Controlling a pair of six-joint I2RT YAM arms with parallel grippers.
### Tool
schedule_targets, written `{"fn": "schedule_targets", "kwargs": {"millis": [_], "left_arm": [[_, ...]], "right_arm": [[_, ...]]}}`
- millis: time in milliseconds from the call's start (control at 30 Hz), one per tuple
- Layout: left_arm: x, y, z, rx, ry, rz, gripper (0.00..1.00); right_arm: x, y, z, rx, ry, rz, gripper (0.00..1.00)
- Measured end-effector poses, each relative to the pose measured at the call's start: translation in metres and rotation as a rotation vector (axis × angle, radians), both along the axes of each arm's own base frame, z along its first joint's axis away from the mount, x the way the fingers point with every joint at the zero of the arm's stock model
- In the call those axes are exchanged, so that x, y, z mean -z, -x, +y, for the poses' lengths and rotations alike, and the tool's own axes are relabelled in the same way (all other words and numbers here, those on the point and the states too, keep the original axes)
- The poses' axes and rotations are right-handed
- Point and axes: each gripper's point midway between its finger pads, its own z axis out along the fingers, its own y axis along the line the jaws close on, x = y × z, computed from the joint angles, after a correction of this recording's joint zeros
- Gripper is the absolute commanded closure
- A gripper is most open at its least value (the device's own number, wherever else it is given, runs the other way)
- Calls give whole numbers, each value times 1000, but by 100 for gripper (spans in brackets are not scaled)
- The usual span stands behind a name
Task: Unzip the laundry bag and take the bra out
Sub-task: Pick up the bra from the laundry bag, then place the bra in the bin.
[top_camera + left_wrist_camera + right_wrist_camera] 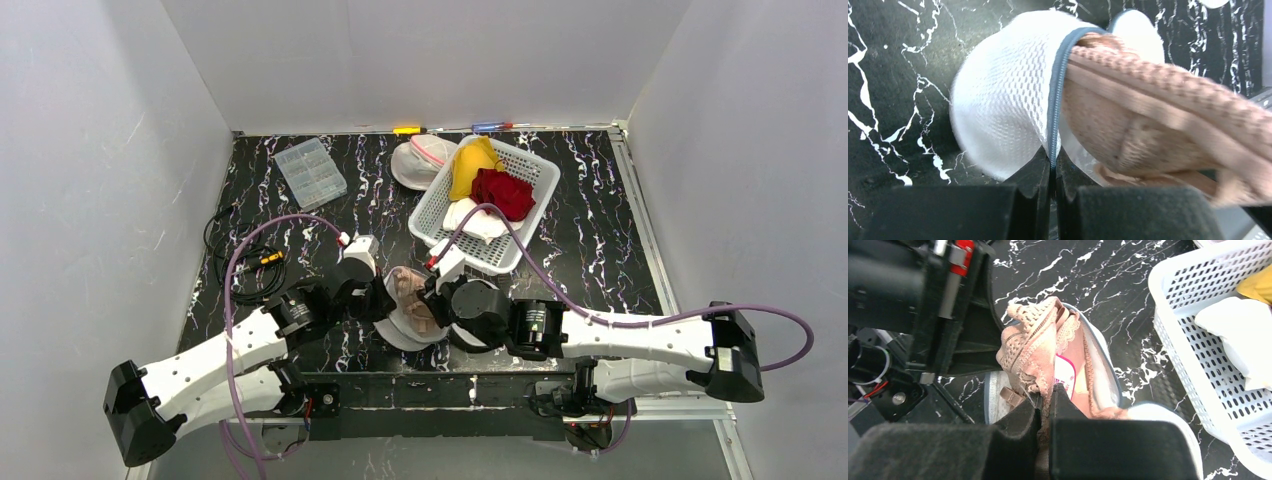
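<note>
The white mesh laundry bag [398,330] lies on the black marbled desk [600,230] near its front edge, between the two arms. Its grey zip edge stands open. The pink lace bra [408,288] protrudes from the opening and is partly inside the bag. The left tool [1053,167] is pressed together on the grey zip edge of the bag. The right tool [1045,400] pinches the lace of the bra. The white perforated plastic basket [428,215] stands near, apart from the bag.
</note>
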Motion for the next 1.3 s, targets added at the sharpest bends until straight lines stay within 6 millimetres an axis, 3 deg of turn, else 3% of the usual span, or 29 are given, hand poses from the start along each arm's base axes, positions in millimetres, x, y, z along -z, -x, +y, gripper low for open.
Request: {"fn": "schedule_targets", "kwargs": {"millis": [100,300,533,700,800,1000,1100,1233,1300], "left_arm": [[-11,-2,-4,6,21,-17,100],[-11,-2,-4,10,22,-17,100],[4,1,1,0,-6,6,100],[10,2,5,-11,-22,13,100],[13,2,7,-20,-30,17,100],[18,4,14,-38,-47,23,100],[17,4,15,-41,-45,19,100],[18,5,17,-42,-51,23,93],[18,7,19,-43,-55,27,81]], "right_arm": [[4,-6,-2,33,13,-6,99],[5,-9,-2,42,3,-5,99],[3,-1,2,-3,-10,13,99],[-11,2,-2,-20,-16,14,99],[-33,1,-4,-20,-28,-3,99],[-98,-12,-12,28,-62,-93,99],[-129,-25,-26,107,-53,-154,99],[-153,-60,-50,310,-2,-215,99],[-153,-90,-67,436,45,-222,99]]}}
